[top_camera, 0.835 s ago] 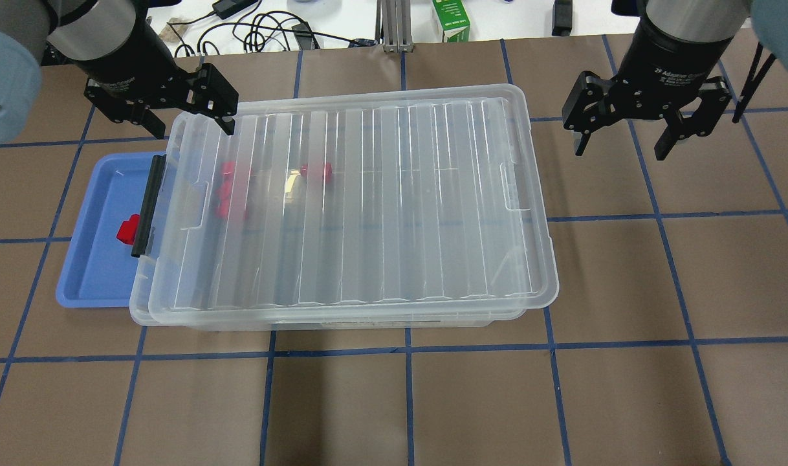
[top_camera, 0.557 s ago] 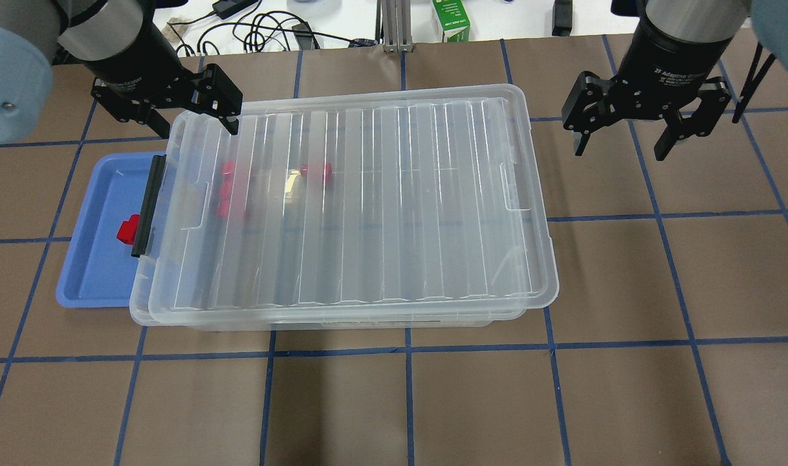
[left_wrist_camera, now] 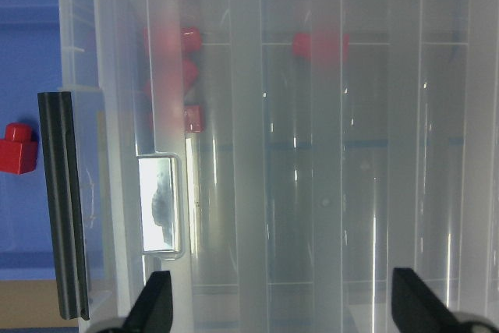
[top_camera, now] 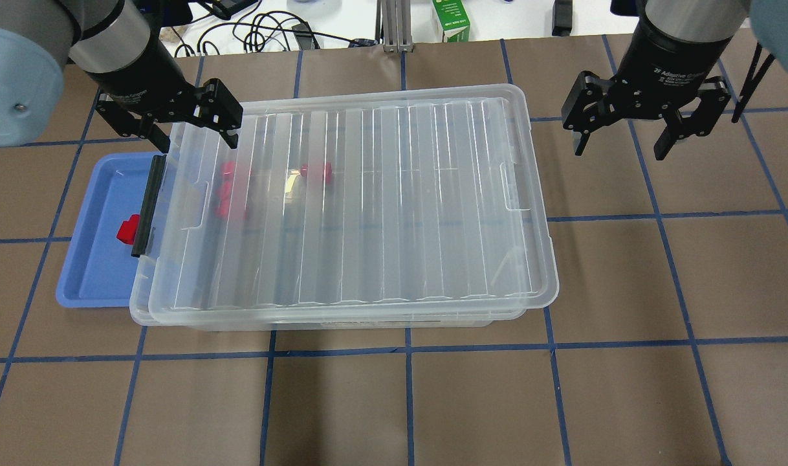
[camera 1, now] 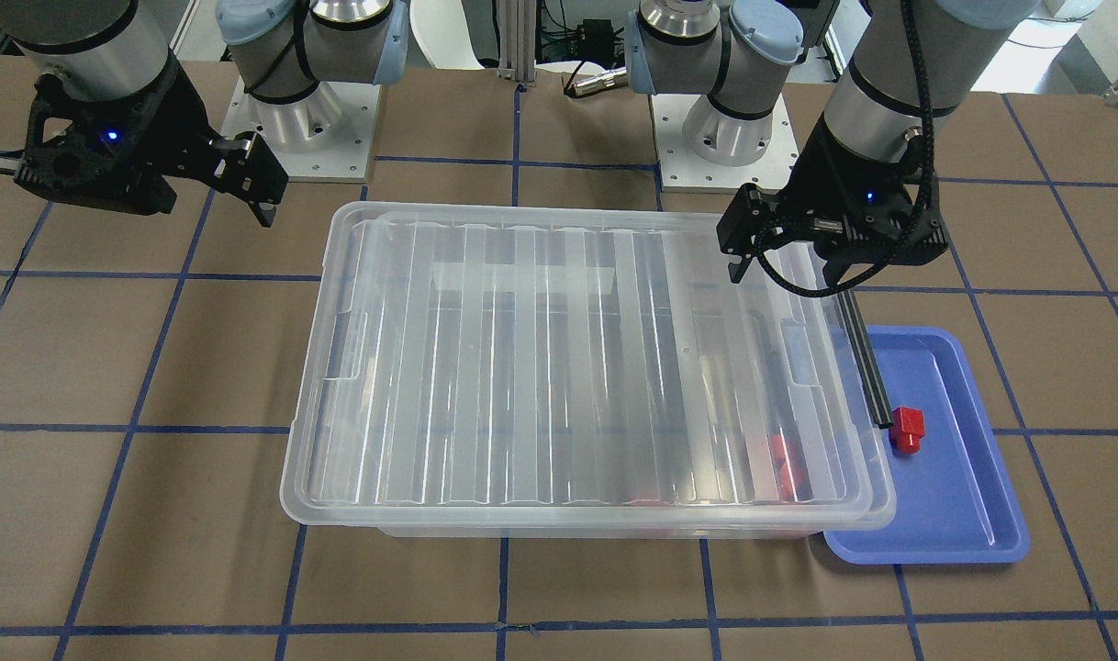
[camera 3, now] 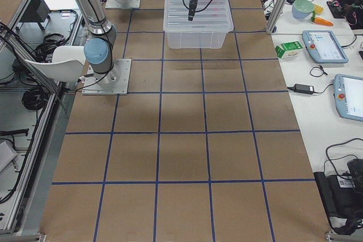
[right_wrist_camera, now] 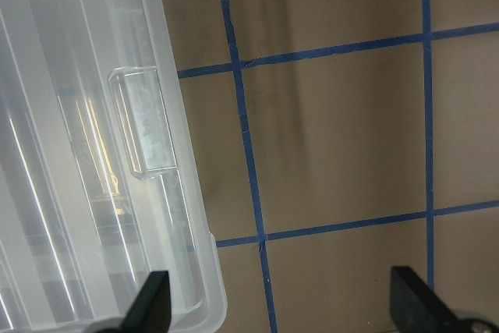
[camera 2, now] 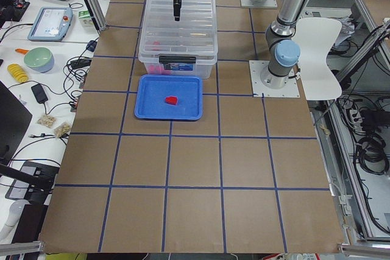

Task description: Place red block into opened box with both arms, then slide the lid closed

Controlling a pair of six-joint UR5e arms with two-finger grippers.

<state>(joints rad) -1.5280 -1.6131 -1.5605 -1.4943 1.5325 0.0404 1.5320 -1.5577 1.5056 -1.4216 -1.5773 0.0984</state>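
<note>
The clear box stands mid-table with the ribbed lid lying on it, shifted slightly to the right. Several red blocks show blurred through the lid. One red block lies apart on the blue tray at the box's left end. My left gripper hangs open over the lid's far left corner, holding nothing. Right of the box, my right gripper is open above bare table.
A black latch bar runs along the box's left end, over the tray. A green carton and cables lie beyond the table's far edge. Both arm bases stand on the near side of the box.
My left gripper has come down a little, still over the lid's corner. The right gripper, lid and blocks have not moved.
</note>
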